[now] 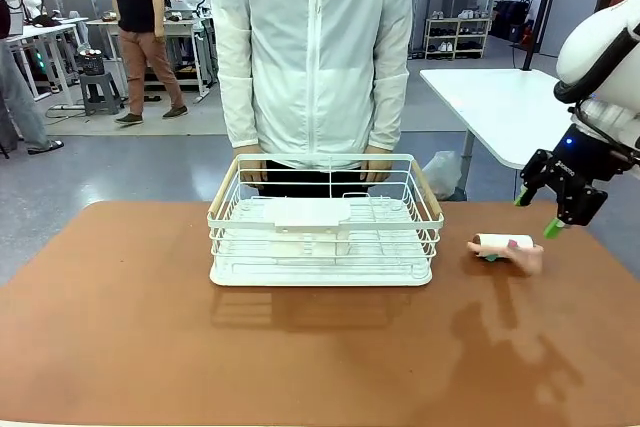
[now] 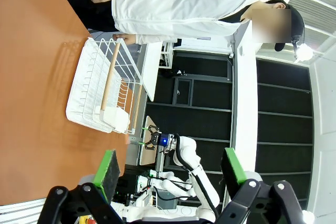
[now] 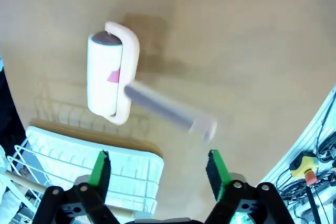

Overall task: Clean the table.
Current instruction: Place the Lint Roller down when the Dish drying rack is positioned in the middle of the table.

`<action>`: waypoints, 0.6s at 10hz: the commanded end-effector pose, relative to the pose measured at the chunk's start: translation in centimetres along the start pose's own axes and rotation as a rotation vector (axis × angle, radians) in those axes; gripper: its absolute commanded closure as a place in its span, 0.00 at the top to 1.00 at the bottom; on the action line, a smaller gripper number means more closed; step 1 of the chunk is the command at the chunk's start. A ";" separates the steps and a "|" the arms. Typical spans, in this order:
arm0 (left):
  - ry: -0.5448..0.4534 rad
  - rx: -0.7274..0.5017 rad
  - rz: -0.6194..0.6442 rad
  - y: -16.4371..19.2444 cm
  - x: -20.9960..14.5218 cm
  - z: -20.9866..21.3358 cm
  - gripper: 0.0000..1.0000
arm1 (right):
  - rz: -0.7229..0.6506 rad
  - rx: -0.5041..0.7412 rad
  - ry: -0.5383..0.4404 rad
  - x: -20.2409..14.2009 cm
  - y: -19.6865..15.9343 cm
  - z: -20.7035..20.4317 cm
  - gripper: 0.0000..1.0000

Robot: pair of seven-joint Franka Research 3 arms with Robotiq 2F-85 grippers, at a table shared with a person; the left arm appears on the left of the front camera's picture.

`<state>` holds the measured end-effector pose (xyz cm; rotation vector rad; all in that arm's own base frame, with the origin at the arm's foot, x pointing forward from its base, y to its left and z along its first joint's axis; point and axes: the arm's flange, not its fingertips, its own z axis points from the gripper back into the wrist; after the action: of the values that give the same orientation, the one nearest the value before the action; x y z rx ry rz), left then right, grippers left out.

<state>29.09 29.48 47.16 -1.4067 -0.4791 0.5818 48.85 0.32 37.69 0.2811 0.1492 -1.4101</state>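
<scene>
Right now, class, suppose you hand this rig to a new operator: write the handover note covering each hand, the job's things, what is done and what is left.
Right hand: open, holding nothing, raised just beyond the lint roller.
Left hand: open, empty, off to the table's side.
Lint roller: lying on the table near its right edge, blurred in the right wrist view.
White wire basket: at the far middle of the table, the person's hands on its far rim.
Done: cannot tell whether any cleaning has happened.
Left: probably grip the roller and go over the tabletop.

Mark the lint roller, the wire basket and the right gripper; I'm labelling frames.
lint roller (image 3: 103, 73): right wrist view, white roll.
wire basket (image 1: 325, 219): front view, front top rim.
right gripper (image 1: 537, 213): front view, between its green fingertips.
</scene>
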 end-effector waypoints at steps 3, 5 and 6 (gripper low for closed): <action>0.008 -0.017 -0.008 -0.1 0.0 0.3 1.00 | -0.014 -0.092 -0.021 -0.8 -0.3 0.5 1.00; 0.008 -0.017 -0.008 -0.1 0.0 0.3 1.00 | -0.001 -0.018 0.002 -0.8 -0.7 0.5 1.00; 0.008 -0.017 -0.008 -0.1 0.0 0.3 1.00 | -0.001 -0.018 0.002 -0.8 -0.7 0.5 1.00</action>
<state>29.09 29.48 47.16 -1.4067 -0.4790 0.5817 47.93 0.73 38.23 0.2540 0.1773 -1.4063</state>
